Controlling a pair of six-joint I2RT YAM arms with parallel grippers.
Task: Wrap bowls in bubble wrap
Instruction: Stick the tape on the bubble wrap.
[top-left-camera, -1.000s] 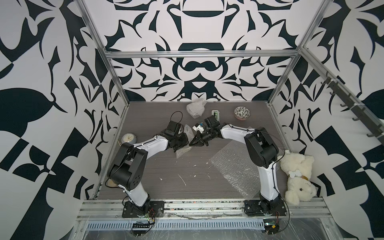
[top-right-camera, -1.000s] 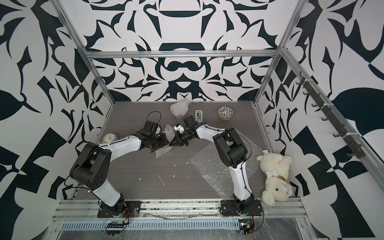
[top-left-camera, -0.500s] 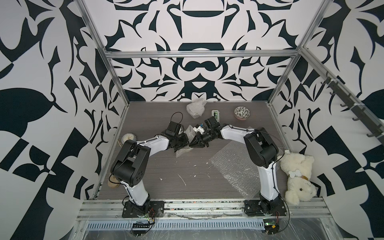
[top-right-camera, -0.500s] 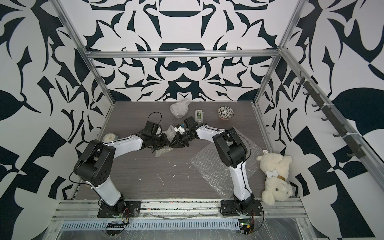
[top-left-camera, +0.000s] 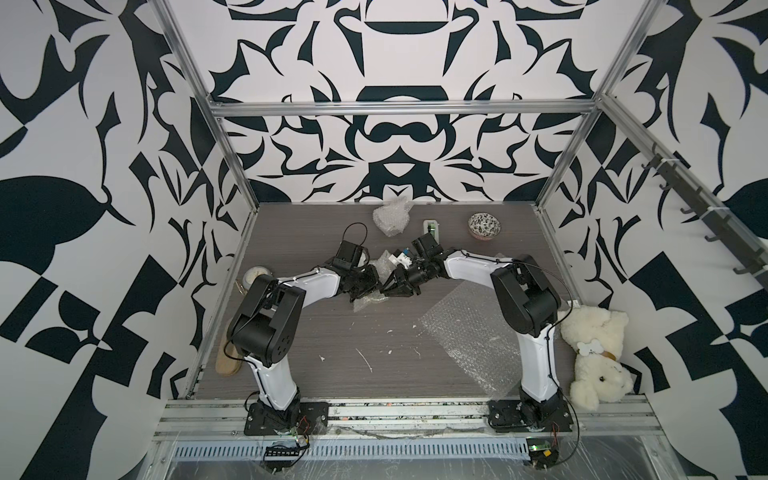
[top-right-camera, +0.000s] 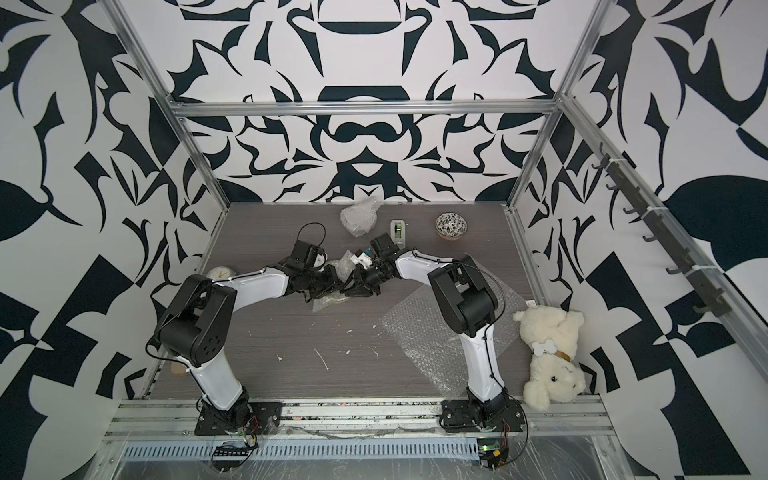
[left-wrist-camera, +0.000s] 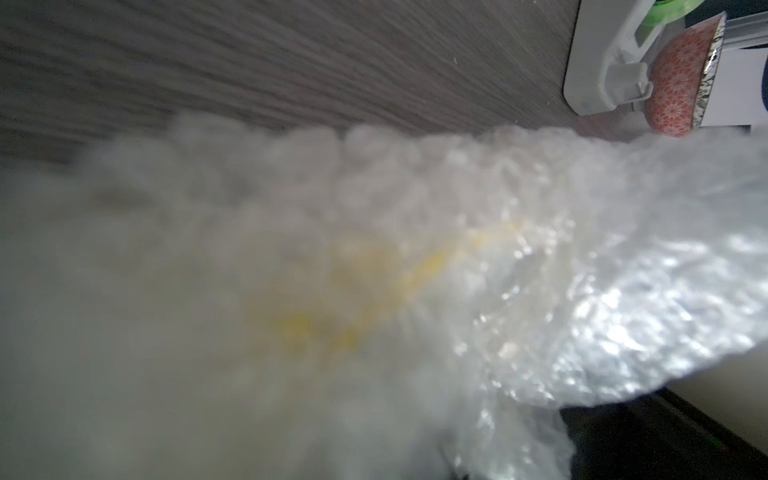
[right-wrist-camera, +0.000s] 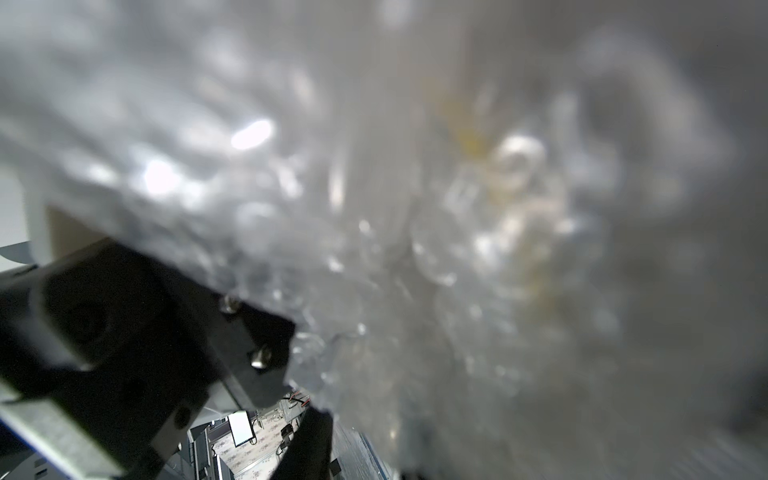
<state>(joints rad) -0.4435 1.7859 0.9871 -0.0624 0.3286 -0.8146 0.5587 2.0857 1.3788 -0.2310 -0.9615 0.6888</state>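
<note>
both arms are reaching toward the middle of the table (top-left-camera: 311, 365), their tips almost meeting over a crumpled wrap bundle (top-left-camera: 380, 266) that is lying just beneath and between them. the left gripper (top-left-camera: 368, 286) is pinching a fold of this film with its jaws pressed together, though the fingers themselves are hiding behind the plastic, which is filling nearly the whole left wrist view. the wrapped bowl (left-wrist-camera: 353, 291) is showing only as a blurred yellow smear through the bubbles, so its pattern is impossible to make out. the right gripper (top-left-camera: 391, 286) is sitting just beside the bundle; in the right wrist view two dark finger pieces are standing apart with an empty gap between them, and blurred film is covering the rest. a flat sheet (top-left-camera: 465, 328) is lying on the robot's right half of the table, one corner disappearing under the right arm. a second bundle (top-left-camera: 390, 216) is resting by the back wall, its contents not visible. near it a tape dispenser (top-left-camera: 431, 228) is partly blocking the floral bowl (top-left-camera: 484, 224) in the left wrist view. a pale bowl (top-left-camera: 253, 276) is peeking out at the table's left edge, half behind the left arm.
</note>
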